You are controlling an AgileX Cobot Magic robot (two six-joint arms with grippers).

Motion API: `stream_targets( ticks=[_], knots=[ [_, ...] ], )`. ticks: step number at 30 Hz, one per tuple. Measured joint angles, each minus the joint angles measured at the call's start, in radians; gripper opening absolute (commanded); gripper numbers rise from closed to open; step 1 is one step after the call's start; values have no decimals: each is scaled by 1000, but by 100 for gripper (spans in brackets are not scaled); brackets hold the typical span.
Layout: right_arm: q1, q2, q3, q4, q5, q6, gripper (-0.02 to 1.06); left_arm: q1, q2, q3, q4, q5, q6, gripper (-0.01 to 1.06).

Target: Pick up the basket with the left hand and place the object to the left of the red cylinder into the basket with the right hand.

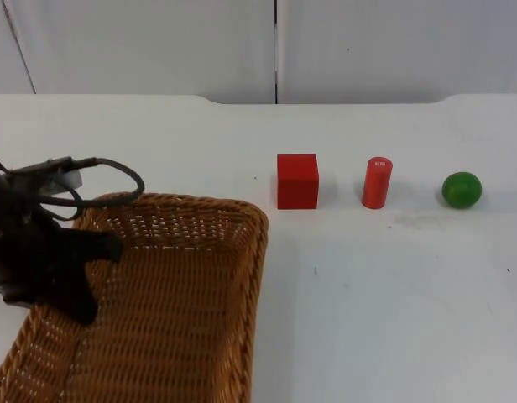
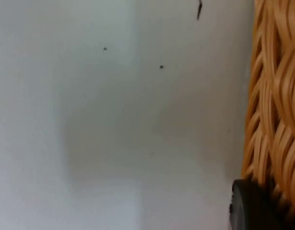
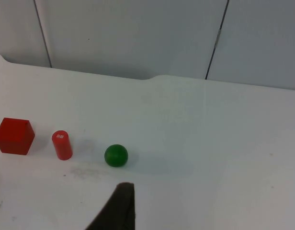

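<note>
Your left gripper (image 1: 74, 277) sits at the lower left of the top view, over the near-left rim of the wicker basket (image 1: 183, 294); you cannot tell whether it grips. The red cube (image 1: 297, 180) stands upright at centre, just left of the red cylinder (image 1: 377, 182), with the green ball (image 1: 462, 190) further right. You cannot tell your right gripper's state.

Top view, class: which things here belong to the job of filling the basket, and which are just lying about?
Part of the job:
- wicker basket, with the left gripper at its rim
- red cylinder, the marker
- red cube, just left of the cylinder, the thing to go in
- right gripper, waiting above the table

Lying about:
- green ball, right of the cylinder
</note>
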Motion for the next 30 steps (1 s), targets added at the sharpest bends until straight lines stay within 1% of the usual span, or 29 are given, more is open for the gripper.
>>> stream_targets(
  ticks=[4, 6, 7, 11, 12, 16, 22, 27, 30],
  knots=[
    [0, 0, 0, 0, 0, 0, 105, 0, -85, 4, 19, 37, -24, 0],
    [0, 0, 0, 0, 0, 0, 105, 0, -135, 4, 30, 73, -41, 0],
    [0, 0, 0, 0, 0, 0, 105, 0, -135, 4, 30, 73, -41, 0],
    [0, 0, 0, 0, 0, 0, 105, 2, -223, 4, 84, 159, -90, 0],
    [0, 0, 0, 0, 0, 0, 105, 2, -223, 4, 84, 159, -90, 0],
    [0, 0, 0, 0, 0, 0, 105, 2, -311, 5, 167, 229, -156, 0],
    [0, 0, 0, 0, 2, 0, 105, 2, -367, 5, 183, 269, -172, 0],
    [0, 0, 0, 0, 2, 0, 105, 2, -389, 5, 181, 341, -170, 0],
    [0, 0, 0, 0, 7, 0, 105, 2, -389, 5, 164, 359, -163, 0]
  ],
)
